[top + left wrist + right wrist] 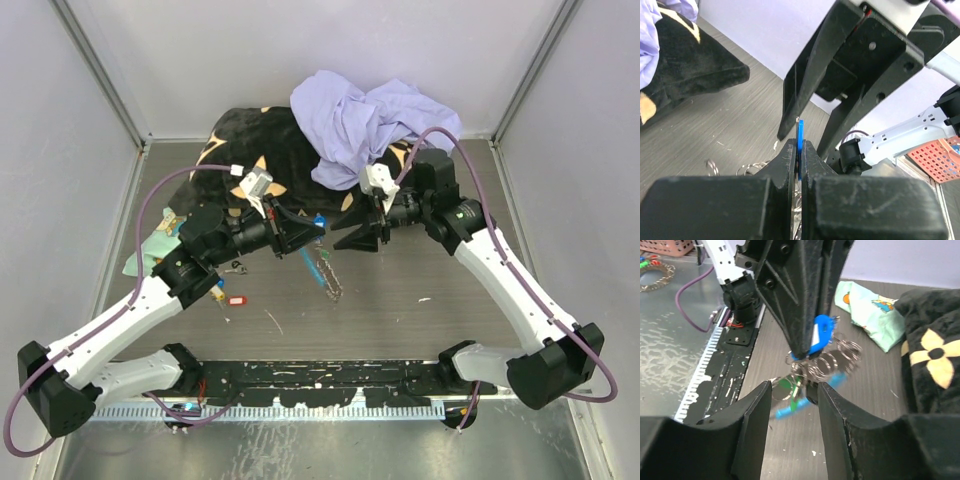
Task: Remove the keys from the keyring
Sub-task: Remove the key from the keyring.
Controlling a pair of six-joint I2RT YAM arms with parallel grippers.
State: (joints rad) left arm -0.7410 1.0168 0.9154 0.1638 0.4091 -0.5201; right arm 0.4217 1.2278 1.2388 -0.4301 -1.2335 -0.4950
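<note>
My left gripper [310, 232] is shut on a blue key tag [800, 136] and holds the bunch above the table. Below the tag hang silver rings [840, 354], a green-tagged key [789, 386] and a blurred light-blue plastic piece [788, 411]; the silver chain [328, 276] hangs clear of the table. My right gripper [792, 399] is open, its fingers on either side of the hanging green tag and rings, not touching them. It faces the left gripper tip to tip [340, 233]. A red-tagged key [237, 299] and a yellow-tagged key [216, 293] lie loose under the left arm.
A black flower-patterned cloth [250, 140] and a lavender cloth [365, 120] lie at the back. A mint-green printed cloth [158, 247] lies at the left. Loose rings [712, 166] lie on the table. A black rail [320, 380] runs along the near edge.
</note>
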